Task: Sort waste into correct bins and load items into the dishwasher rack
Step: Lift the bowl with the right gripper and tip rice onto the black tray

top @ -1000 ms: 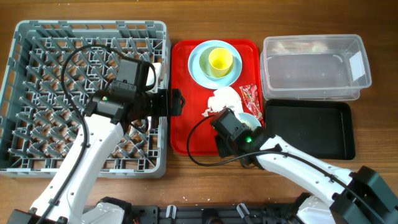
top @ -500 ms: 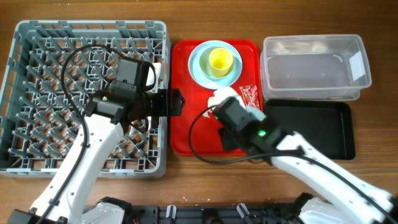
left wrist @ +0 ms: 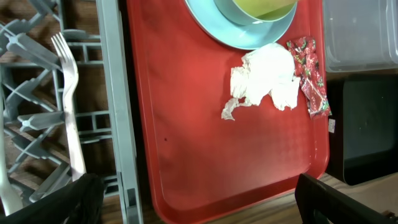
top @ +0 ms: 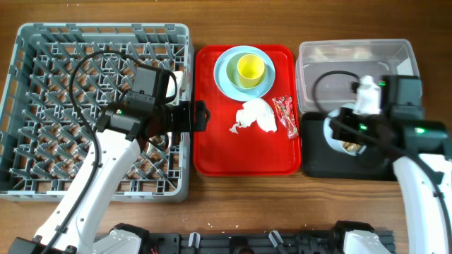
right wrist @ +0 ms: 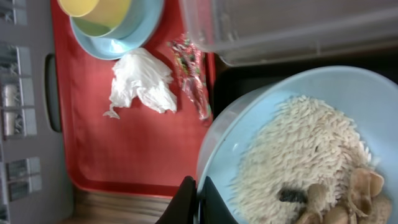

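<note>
My right gripper (right wrist: 198, 198) is shut on the rim of the pale blue bowl (right wrist: 231, 149) and holds it over the black tray (top: 378, 164). The bowl holds pale beige food scraps (right wrist: 305, 155). In the overhead view the right gripper (top: 339, 132) is just below the clear tub (top: 353, 77). The crumpled white napkin (top: 258, 115) and red wrapper (top: 284, 115) lie on the red serving tray (top: 233, 152). The yellow cup (top: 250, 68) stands in the green bowl on the pale blue plate (top: 224, 74). My left gripper (left wrist: 199, 208) is open and empty, over the tray's left edge beside the grey rack (top: 42, 106). A white fork (left wrist: 68, 93) lies in the rack.
The red serving tray sits between the rack and the two bins. The rack's grey wall (left wrist: 115, 106) runs right beside the tray's left edge. Bare wooden table shows along the front edge (top: 233, 201). I cannot make out the spoon.
My right arm has lifted the bowl off the red tray and swung it right, to above the black tray. The left arm has not moved.
</note>
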`<state>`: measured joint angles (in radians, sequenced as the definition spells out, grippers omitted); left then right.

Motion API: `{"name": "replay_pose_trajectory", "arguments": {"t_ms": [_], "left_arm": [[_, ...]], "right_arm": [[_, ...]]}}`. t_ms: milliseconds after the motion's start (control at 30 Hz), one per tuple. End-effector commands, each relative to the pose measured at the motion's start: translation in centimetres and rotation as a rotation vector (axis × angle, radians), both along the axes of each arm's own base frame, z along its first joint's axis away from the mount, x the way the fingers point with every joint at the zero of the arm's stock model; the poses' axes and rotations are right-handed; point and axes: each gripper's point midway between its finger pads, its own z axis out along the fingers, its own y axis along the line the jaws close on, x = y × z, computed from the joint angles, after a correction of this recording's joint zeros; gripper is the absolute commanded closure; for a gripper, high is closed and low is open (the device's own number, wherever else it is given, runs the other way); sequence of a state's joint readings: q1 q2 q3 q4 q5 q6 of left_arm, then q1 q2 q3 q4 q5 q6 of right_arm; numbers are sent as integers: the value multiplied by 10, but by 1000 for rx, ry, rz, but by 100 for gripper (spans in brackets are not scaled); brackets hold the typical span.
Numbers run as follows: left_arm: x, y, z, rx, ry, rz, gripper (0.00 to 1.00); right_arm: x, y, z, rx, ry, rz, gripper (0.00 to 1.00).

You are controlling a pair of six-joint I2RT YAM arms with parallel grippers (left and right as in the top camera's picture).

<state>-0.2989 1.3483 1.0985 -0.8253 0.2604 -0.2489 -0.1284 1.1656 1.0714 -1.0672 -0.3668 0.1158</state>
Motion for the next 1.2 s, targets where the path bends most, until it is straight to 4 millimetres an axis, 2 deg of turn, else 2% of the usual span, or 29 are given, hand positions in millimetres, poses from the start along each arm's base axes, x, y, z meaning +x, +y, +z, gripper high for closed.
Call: {"name": "replay_pose_trajectory", "arguments": {"t_ms": [0, 133, 200, 333, 400, 500, 600, 833, 1167], "left_arm": [[3, 0, 8, -16, -18, 7, 0], [3, 0, 8, -16, -18, 7, 0], [3, 0, 8, -16, -19, 7, 0], [3, 0, 8, -16, -18, 7, 0], [3, 0, 8, -16, -18, 7, 0], [3, 0, 8, -16, -18, 7, 0], [3, 0, 8, -16, -18, 7, 0], [3, 0, 8, -16, -18, 7, 0], [3, 0, 8, -16, -18, 7, 0]], "right_arm": [[-7, 0, 7, 269, -102, 70, 96], [-13, -32, -6, 430, -180, -34, 96], [-14, -39, -11, 487, -217, -41, 96], [-11, -40, -20, 613, -199, -66, 96], [-7, -37, -19, 676, -222, -53, 96], [-3, -38, -23, 715, -223, -51, 96], [-1, -51, -26, 751, -237, -104, 96], [-7, -96, -17, 826, -326, -298, 96], [-5, -100, 13, 960, -448, -322, 96]]}}
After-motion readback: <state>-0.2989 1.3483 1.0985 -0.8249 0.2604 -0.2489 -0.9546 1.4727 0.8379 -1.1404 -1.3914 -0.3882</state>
